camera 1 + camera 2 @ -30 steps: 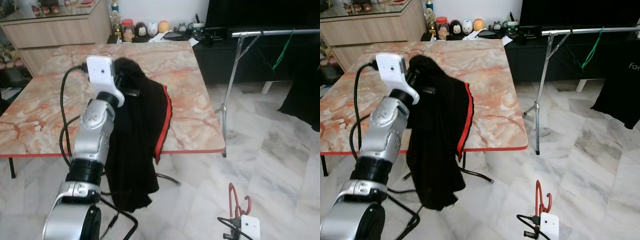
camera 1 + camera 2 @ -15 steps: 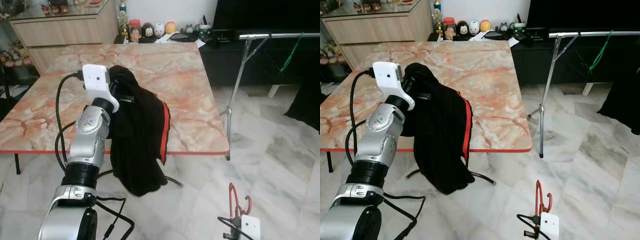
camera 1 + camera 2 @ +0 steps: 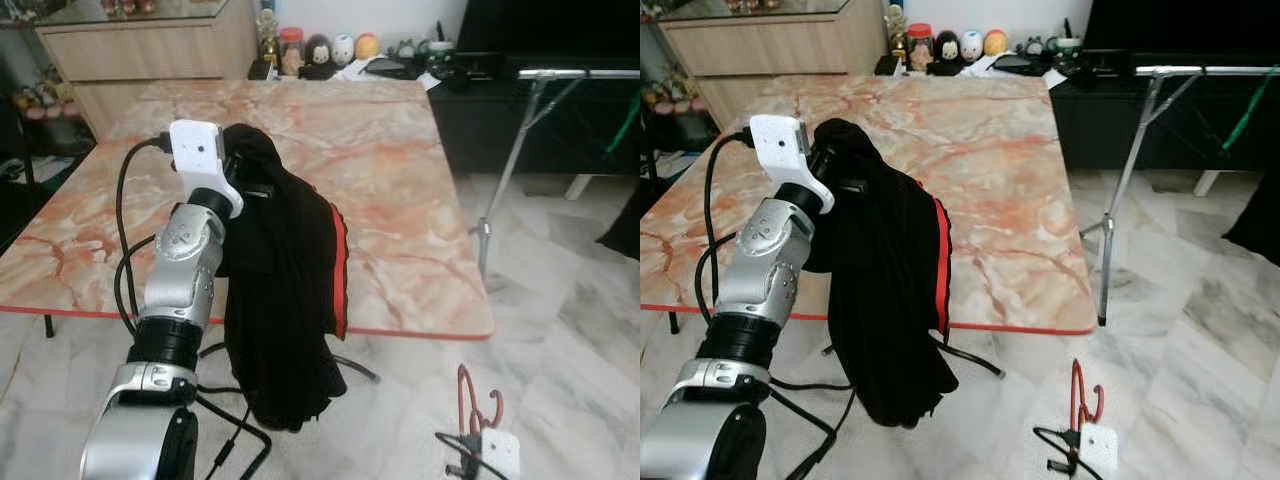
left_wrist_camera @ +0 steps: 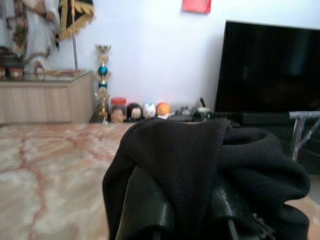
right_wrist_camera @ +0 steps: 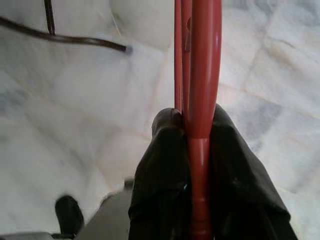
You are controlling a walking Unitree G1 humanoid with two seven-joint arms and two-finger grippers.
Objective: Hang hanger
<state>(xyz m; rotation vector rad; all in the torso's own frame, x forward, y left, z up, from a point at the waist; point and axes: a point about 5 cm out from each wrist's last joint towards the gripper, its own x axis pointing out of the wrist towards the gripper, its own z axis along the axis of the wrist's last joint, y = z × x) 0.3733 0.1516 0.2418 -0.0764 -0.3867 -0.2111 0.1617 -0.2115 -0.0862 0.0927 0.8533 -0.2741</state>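
The right gripper [image 5: 192,150] is pinching the red hanger [image 5: 200,75] low above the floor [image 3: 1200,350], while the left gripper [image 4: 192,210] is clamping a black garment [image 3: 285,300] over the desk's [image 3: 400,200] front edge.

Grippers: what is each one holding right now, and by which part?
The right gripper clamps the red hanger by its stem. The left gripper carries the black garment, draped over it at the bunched top.

marble table [image 3: 400,200] — black garment [image 3: 285,290] draped over its front edge | floor [image 3: 570,340] — marble tiles
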